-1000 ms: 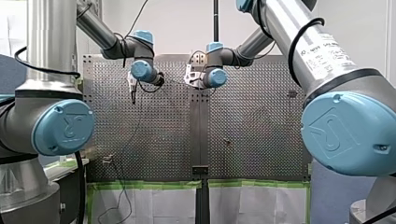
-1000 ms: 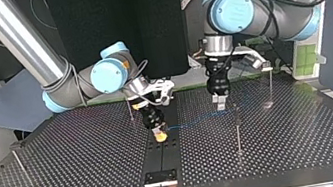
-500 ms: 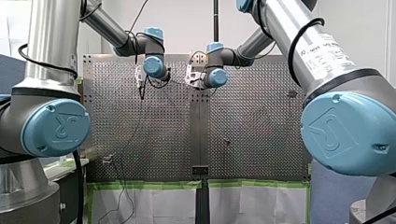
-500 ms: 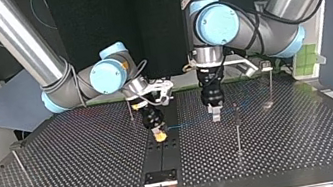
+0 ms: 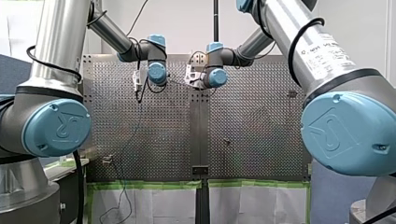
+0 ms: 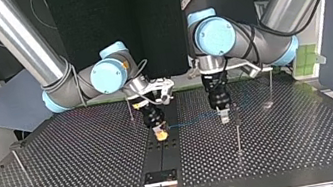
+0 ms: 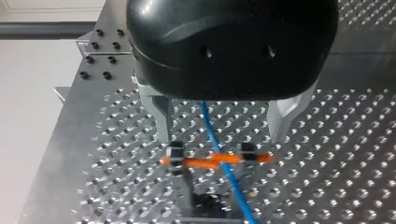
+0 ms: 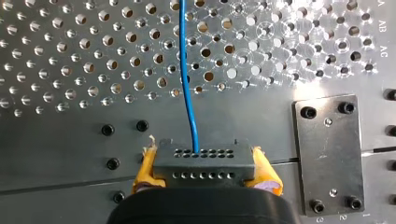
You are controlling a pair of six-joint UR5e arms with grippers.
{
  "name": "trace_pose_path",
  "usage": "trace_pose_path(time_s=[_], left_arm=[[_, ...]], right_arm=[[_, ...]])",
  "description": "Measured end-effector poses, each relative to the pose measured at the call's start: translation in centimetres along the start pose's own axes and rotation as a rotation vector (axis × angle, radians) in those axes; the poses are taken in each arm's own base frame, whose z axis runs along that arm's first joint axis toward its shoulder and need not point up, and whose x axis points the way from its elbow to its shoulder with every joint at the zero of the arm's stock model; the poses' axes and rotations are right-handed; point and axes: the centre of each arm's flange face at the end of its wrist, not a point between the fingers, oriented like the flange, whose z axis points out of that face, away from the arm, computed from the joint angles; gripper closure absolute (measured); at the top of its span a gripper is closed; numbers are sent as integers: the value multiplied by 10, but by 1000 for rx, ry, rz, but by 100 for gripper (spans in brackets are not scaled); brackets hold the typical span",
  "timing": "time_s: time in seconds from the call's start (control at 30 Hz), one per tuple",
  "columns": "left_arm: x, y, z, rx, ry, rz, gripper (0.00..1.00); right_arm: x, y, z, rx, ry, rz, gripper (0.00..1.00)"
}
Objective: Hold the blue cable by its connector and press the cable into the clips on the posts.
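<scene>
Perforated steel table (image 6: 288, 140), green tape (image 5: 154, 184) along edge, dark backdrop (image 6: 94, 34) behind. Yellow pads (image 8: 266, 175) of right gripper (image 8: 204, 168) clamped on black connector (image 8: 203, 158). Blue cable (image 8: 187, 84) stretched across table, passing between spread fingers (image 7: 161, 116) of left gripper (image 7: 220, 135), crossing orange-banded clip (image 7: 210, 161). "AB", "AC" etched by holes; arm label (image 5: 327, 53) illegible.

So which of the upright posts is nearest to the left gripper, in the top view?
The post just at the view's right of my left gripper, close beside it; the others stand clearly farther off.
</scene>
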Motion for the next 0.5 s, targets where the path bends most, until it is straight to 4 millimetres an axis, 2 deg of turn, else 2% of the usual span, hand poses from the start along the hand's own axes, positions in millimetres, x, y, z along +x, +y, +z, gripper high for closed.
trace_pose_path(time_s=[0.5], left_arm=[[-6,-6,6,49,-36,-13,0]], right_arm=[[0,0,0,1,-1,1,100]])
